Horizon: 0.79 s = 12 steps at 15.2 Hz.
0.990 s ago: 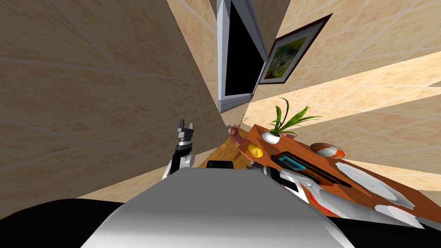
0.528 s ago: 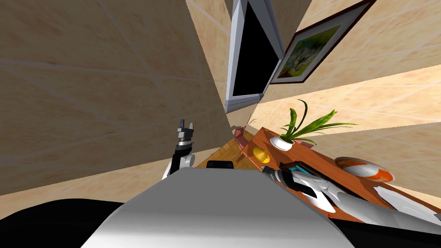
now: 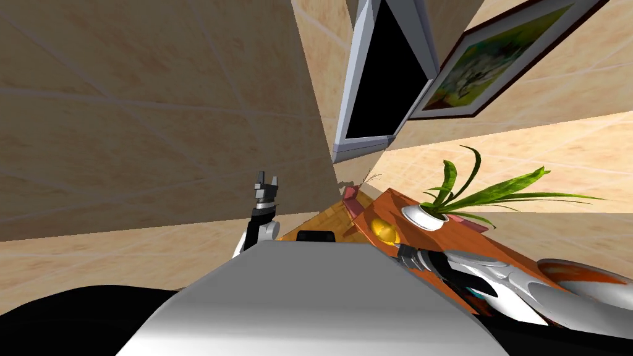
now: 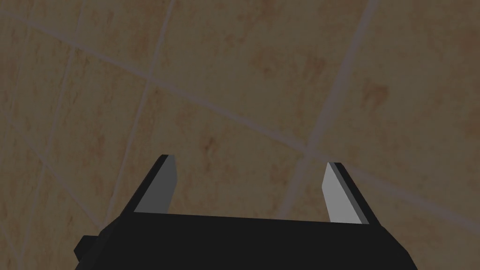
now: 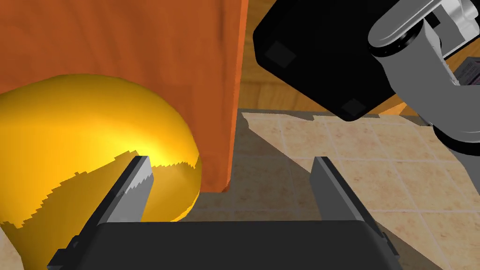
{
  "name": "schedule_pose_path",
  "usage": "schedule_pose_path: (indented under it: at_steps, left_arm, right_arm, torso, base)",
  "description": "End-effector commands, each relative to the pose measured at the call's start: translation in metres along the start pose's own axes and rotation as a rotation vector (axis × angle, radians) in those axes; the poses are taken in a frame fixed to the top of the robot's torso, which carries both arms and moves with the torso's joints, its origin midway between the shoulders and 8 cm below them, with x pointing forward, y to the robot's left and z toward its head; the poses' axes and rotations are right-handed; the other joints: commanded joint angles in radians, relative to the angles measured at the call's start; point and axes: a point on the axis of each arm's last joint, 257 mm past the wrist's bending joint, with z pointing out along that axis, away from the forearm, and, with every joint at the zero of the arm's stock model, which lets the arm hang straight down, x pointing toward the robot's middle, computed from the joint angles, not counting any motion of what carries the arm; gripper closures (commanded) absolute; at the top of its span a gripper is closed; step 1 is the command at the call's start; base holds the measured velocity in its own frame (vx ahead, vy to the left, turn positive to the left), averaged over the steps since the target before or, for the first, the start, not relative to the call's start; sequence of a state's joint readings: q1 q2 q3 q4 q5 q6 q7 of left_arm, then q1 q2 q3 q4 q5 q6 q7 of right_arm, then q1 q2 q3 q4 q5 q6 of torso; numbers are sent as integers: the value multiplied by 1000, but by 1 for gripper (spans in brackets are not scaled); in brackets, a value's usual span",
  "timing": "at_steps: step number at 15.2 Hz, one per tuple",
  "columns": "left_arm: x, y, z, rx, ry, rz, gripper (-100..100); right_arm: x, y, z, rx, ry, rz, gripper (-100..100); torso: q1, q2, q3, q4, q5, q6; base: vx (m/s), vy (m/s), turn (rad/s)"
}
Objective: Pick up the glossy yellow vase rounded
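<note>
- The right pincer [image 5: 234, 187] stands wide open and empty at the edge of the counter [image 5: 140, 42]. One finger [image 5: 133, 192] overlaps the flank of the yellow vase [image 5: 89, 136] and the other hangs over the floor [image 5: 356, 154]. The vase lies off to that first finger's side, not between the two.
- Seen from the head camera, the vase sits on the counter close to its near corner, with a potted plant [image 3: 426, 215] just beyond it.
- The step in hand looks like lining up the grasp. The pincer likely needs to shift sideways toward the vase until the body sits centred between the blades, then ease forward past the widest part before closing.
- A slow squeeze at or just below the fullest girth seems wisest. Thin blades on a rounded, slick surface could squirt the vase out, and the counter's edge is close by.
- The vase is bulbous and smooth, a glossy deep yellow with a bright highlight.
- The counter is flat, orange-brown wood grain with a crisp edge. The floor is beige tile with pale joints.
- The plant has a white pot and long, arching green leaves.
- The left pincer [image 3: 266, 184] is raised to the left of the chest, fingers apart, holding nothing.
</note>
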<state>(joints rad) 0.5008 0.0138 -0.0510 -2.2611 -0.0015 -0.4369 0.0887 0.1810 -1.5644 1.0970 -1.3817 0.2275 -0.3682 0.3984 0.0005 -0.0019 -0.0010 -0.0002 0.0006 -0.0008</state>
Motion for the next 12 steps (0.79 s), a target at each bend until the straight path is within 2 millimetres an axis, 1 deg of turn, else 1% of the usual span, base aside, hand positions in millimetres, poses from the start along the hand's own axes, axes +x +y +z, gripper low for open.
schedule_pose_path:
  at_steps: [1,2,3,5,8,10,11,12]
  left_arm:
    - [0,0,0,0,0,0,0]
    - [0,0,0,0,0,0,0]
    - [0,0,0,0,0,0,0]
    - [0,0,0,0,0,0,0]
    - [0,0,0,0,0,0,0]
    - [0,0,0,0,0,0,0]
    - [0,0,0,0,0,0,0]
    - [0,0,0,0,0,0,0]
  right_arm:
    - [13,-15,-12,28,42,-29,-100]
    - [28,-31,-26,56,85,-56,-100]
    - [28,-31,-26,56,85,-56,-100]
    - [52,-58,-53,102,156,-103,-100]
    - [72,-83,-81,145,223,-150,-100]
    - [77,-92,-92,161,246,-169,-100]
    - [72,-86,-84,151,230,-154,-100]
    - [74,-85,-75,155,229,-154,-100]
  torso:
    - [0,0,0,0,0,0]
    - [0,0,0,0,0,1]
    - [0,0,0,0,0,0]
    - [0,-1,0,0,0,0]
    - [2,-3,-2,-1,0,-1]
    - [4,-5,-3,-1,1,0]
    - [4,-5,-3,-1,1,0]
    - [3,-4,-2,-1,0,1]
  base:
    - [7,24,213]
    - [7,29,220]
    - [7,24,200]
    - [18,33,288]
    - [48,57,357]
    - [72,69,239]
    - [44,34,75]
    - [9,1,29]
